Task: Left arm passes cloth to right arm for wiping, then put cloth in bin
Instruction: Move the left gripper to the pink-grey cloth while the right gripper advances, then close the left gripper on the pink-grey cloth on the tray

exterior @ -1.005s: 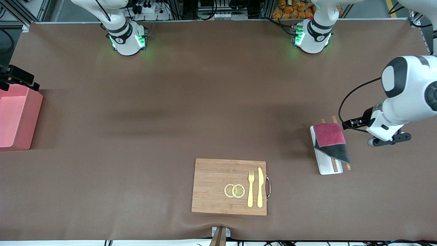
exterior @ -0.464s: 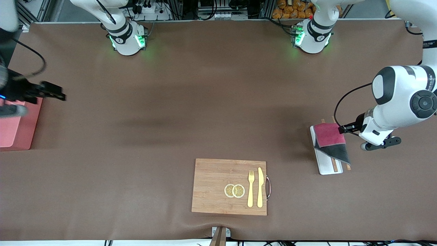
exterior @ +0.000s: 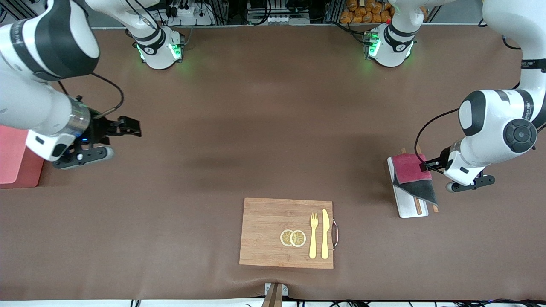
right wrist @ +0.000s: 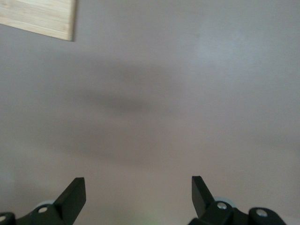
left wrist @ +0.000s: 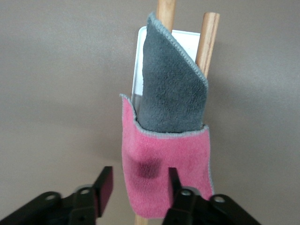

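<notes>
The cloth [exterior: 410, 169], crimson-pink with a dark grey part, lies draped over a white tray [exterior: 405, 204] and two wooden sticks toward the left arm's end of the table. My left gripper [exterior: 425, 164] is well above the cloth's pink end, open. In the left wrist view the left gripper [left wrist: 139, 186] straddles the cloth [left wrist: 164, 159]: one finger stands over the pink part, the other beside its edge. My right gripper [exterior: 133, 127] hangs open over bare table beside the bin [exterior: 15, 160]. In the right wrist view the right gripper [right wrist: 137, 192] holds nothing. The right arm covers part of the bin.
A wooden board [exterior: 268, 232] with a fork [exterior: 313, 234], a knife [exterior: 325, 233] and two lemon slices [exterior: 293, 238] lies near the front camera; its corner shows in the right wrist view as a wooden board [right wrist: 42, 18]. Brown table surface lies between the arms.
The right arm has swung from over the bin out over the table toward the middle. The left gripper has come down toward the cloth's pink end and its fingers have narrowed.
</notes>
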